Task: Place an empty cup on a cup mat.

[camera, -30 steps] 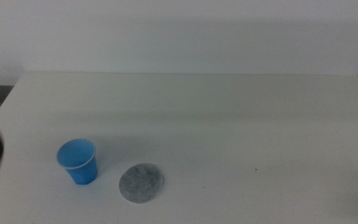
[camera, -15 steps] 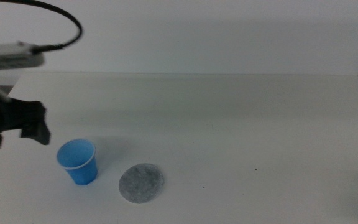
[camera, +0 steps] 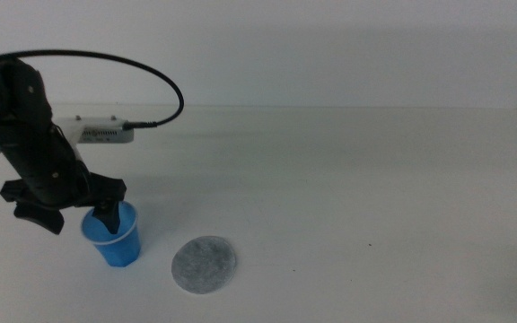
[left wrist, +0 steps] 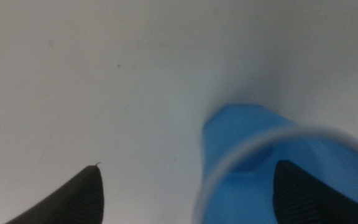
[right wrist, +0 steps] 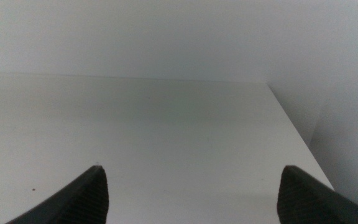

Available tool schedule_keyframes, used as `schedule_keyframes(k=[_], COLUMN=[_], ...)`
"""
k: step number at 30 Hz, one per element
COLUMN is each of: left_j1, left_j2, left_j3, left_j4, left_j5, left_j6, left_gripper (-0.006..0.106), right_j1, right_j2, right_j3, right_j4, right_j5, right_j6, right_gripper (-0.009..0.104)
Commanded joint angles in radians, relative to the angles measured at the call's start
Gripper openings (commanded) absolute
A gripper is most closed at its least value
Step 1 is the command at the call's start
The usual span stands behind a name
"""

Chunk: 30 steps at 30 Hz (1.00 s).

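Note:
The blue cup (camera: 115, 238) stands upright on the white table (camera: 330, 179) at the front left, empty. The speckled grey cup mat (camera: 205, 265) lies flat just to its right, apart from it. My left gripper (camera: 70, 215) is open and down at the cup's rim, with one jaw inside the cup's mouth and the other outside on its left. In the left wrist view the cup (left wrist: 253, 155) shows close up, with one jaw inside it and my left gripper (left wrist: 191, 202) wide apart. My right gripper (right wrist: 194, 199) is open over bare table and is out of the middle view.
The left arm and its black cable (camera: 151, 76) arch over the table's back left. The table's far edge meets a pale wall (camera: 285, 54). The table's right edge (right wrist: 297, 130) shows in the right wrist view.
The left arm has come in from the left and dropped down to the cup, putting one jaw inside its mouth. The cup and mat have not moved.

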Motion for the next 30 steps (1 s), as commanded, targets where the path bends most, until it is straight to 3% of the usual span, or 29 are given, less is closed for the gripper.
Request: schedule_keyframes(k=[1,5,10,14,24,30], left_j1=[-0.003,-0.003,-0.003,-0.035,-0.329,-0.364], left_j2=[0.025,0.047,0.036,-0.032,-0.067,0.005], left_j3=[-0.006,-0.006,-0.006,-0.006,-0.036,-0.036], left_j4=[0.004,-0.008,-0.039,-0.052,-0.064,-0.080], left_j5=[-0.023,-0.039,-0.041,0.015,-0.012,-0.033], left_j6=[-0.003,-0.005,-0.037,-0.118,-0.253,-0.261], left_gripper=[0.089,0.061,-0.002,-0.002,-0.002,-0.002], right_j1=[0.002,0.002,0.002,0.002,0.002,0.002], right_j2=[-0.005,-0.005,-0.005,-0.005,-0.005,-0.005], right_j3=[0.003,0.003,0.003,0.003,0.003,0.003], right_j4=[-0.007,-0.007,-0.007,-0.007,-0.007,-0.007], right_j5=[-0.007,-0.007,-0.007,-0.007,-0.007,-0.007], right_j6=[-0.004,-0.004,-0.004,-0.004,-0.004,-0.004], right_gripper=[0.093,0.093,0.093,0.093,0.093,0.093])
